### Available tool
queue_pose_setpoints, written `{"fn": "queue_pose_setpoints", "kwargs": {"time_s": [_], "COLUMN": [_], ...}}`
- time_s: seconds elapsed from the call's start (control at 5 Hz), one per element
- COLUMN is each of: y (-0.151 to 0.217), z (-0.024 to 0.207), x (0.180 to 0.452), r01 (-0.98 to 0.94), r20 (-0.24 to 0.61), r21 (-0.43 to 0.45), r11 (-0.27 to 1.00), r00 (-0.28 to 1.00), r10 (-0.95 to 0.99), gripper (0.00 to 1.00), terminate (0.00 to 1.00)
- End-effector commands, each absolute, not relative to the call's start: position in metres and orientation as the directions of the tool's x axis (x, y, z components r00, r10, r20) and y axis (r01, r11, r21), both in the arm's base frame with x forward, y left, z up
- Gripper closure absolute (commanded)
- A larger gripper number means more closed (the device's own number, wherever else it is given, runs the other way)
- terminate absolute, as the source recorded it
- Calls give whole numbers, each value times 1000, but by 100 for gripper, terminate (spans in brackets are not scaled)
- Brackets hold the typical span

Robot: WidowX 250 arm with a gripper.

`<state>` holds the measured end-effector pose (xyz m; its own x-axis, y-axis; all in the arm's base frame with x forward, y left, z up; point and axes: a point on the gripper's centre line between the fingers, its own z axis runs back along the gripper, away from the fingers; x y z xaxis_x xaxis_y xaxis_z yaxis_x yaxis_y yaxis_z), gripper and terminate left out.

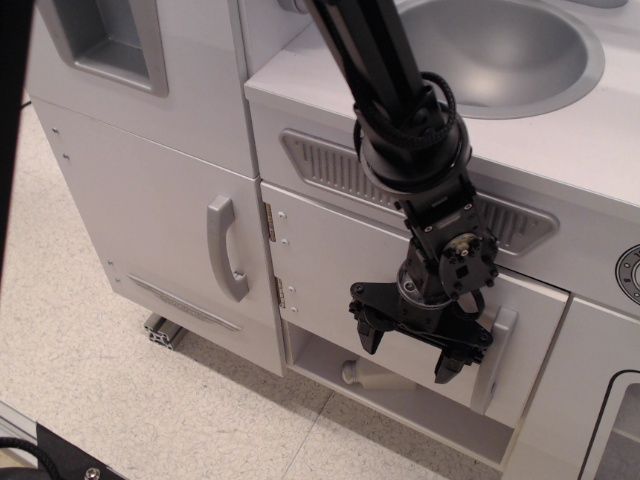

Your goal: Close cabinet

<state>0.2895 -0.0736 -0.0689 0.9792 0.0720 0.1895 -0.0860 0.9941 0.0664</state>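
Observation:
The cabinet's squarish white door (330, 270) lies nearly flush with the white toy-kitchen front, below the ribbed vent. Its metal hinges (270, 225) sit on the left edge and its pale grey bar handle (496, 360) on the right. My black gripper (408, 353) is right in front of the door's lower right part, just left of the handle, fingers spread and pointing down, holding nothing. Whether it touches the door I cannot tell. The inside of the compartment is hidden behind the door.
A taller white door with a curved grey handle (226, 250) stands to the left. A grey sink bowl (500, 50) is set in the counter above. An open lower shelf (380, 385) holds a pale cylinder. A black-outlined panel (620, 425) is at the right.

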Motion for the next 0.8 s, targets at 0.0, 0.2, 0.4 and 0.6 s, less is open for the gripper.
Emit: {"fn": "queue_pose_setpoints", "kwargs": {"time_s": [0.0, 0.2, 0.4, 0.6], "y": [-66, -51, -51, -51], "z": [-35, -22, -22, -22], "x": [276, 261, 261, 261], "r01": [-30, -26, -26, -26], "r20": [273, 246, 246, 246], "r21": [19, 10, 10, 10], "r11": [999, 1000, 1000, 1000], "r00": [962, 969, 969, 969], "r10": [24, 22, 22, 22], "gripper": [0, 0, 0, 0], "terminate": [0, 0, 0, 100]}}
